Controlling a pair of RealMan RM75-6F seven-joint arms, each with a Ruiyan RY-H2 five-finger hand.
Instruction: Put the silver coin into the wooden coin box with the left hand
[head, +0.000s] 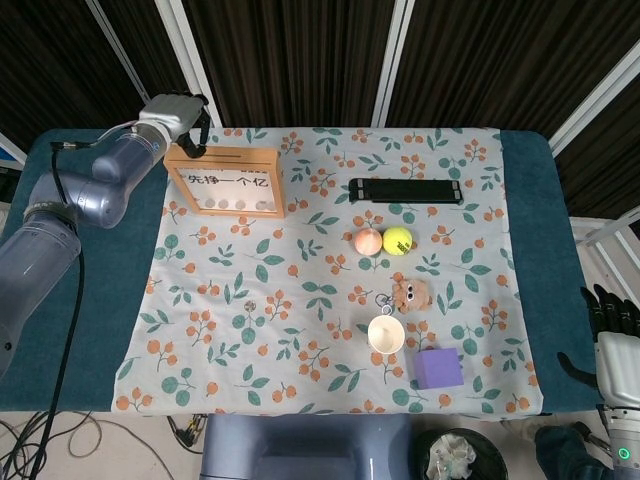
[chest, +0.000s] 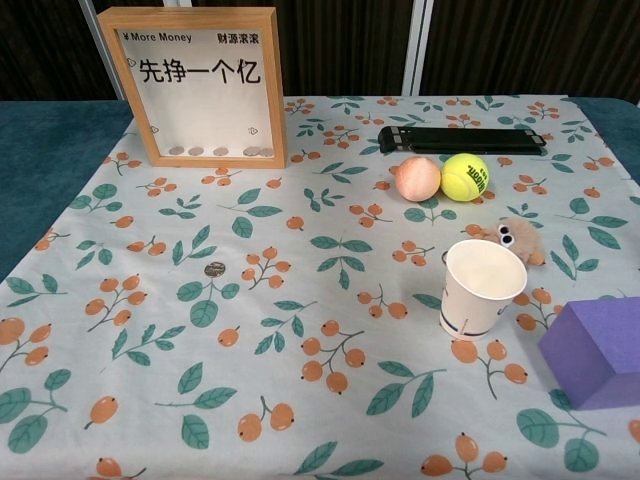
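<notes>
Item: small round silver coin (chest: 215, 269), lying flat on the leaf-and-berry printed cloth (chest: 300, 330), left of centre in the chest view; in the head view it shows only as a tiny speck at centre left. Nothing touches it.

Handling, as you should judge it: light, rigid, thin, smooth metal, likely slippery. Lying flat, it offers no upper surface to grip, so plan to pinch it across opposite points of its rim, or tip one edge up against the soft cloth first. Expect it to skid or drop if your pinch is off-centre.

Destination: upright wooden-framed coin box with a clear front and printed characters (chest: 196, 86), upper left of both frames, well apart from the coin. Several coins already lie along its bottom. Its top slot shows only in the head view.

Left hand (head: 178, 108): upper left of the head view, just behind the box's top left corner; you cannot tell from these frames whether its fingers are spread or curled.

Right hand (head: 612, 330): lower right edge, off the desk, fingers apart, holding nothing.
</notes>
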